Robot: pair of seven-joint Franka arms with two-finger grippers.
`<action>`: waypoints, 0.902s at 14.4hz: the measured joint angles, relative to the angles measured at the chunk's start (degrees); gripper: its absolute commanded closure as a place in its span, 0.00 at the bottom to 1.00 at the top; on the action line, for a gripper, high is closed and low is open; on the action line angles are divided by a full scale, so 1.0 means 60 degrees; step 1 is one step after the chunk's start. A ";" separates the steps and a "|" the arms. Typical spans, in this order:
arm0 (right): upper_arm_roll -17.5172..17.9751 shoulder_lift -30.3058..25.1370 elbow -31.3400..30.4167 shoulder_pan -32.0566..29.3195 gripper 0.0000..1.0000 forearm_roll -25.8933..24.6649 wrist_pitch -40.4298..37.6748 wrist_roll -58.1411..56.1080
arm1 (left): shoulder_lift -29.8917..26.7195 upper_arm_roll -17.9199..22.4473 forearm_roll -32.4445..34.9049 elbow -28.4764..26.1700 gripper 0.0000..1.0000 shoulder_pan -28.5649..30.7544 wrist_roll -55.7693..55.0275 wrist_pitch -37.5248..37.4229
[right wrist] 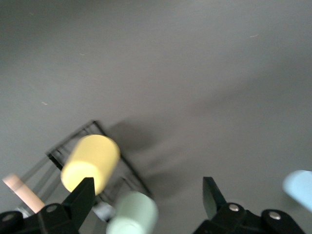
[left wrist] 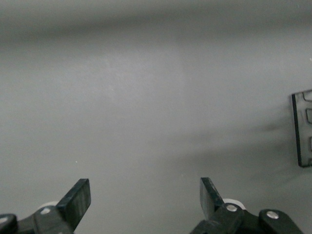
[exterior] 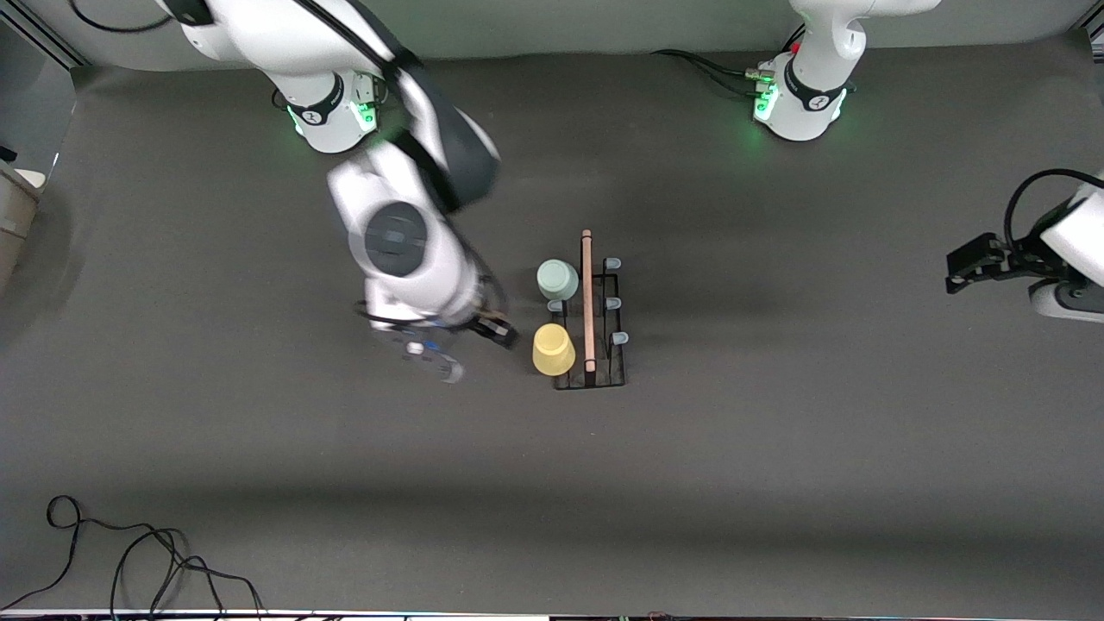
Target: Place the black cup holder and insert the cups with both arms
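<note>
The black cup holder [exterior: 604, 332] stands mid-table, its wooden rod [exterior: 587, 297] on top. A pale green cup [exterior: 558, 279] and a yellow cup [exterior: 553, 349] sit on its pegs on the side toward the right arm's end. My right gripper [exterior: 496, 330] hangs open and empty beside the yellow cup. The right wrist view shows that gripper [right wrist: 146, 195], the yellow cup [right wrist: 91, 161], the green cup [right wrist: 134, 214], the holder [right wrist: 73, 144] and a light blue cup [right wrist: 298, 187] at the picture's edge. My left gripper [exterior: 956, 272] waits open at the left arm's end.
Three bare pale-tipped pegs [exterior: 612, 304] stand on the holder's side toward the left arm's end. The left wrist view shows my left gripper [left wrist: 145, 195] over bare mat and a black frame edge [left wrist: 302, 129]. Loose cables [exterior: 138, 561] lie at the table's front corner.
</note>
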 measured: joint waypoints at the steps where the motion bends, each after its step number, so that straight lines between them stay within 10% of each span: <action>1: -0.0016 -0.0419 -0.0001 -0.0373 0.02 0.0000 -0.0834 -0.0717 | 0.0002 0.0002 -0.0004 -0.0001 0.00 0.0029 0.0000 0.0060; 8: -0.0269 -0.2492 -0.0196 -0.3506 0.02 -0.0007 -0.4253 -0.5981 | 0.0002 -0.0036 -0.0014 -0.0004 0.00 0.0022 0.0001 0.0105; 13: -0.2041 -0.3275 -0.0502 -0.3845 0.02 -0.0056 -0.4430 -0.9065 | 0.0009 -0.0060 -0.0014 -0.0017 0.00 0.0003 -0.0003 0.0090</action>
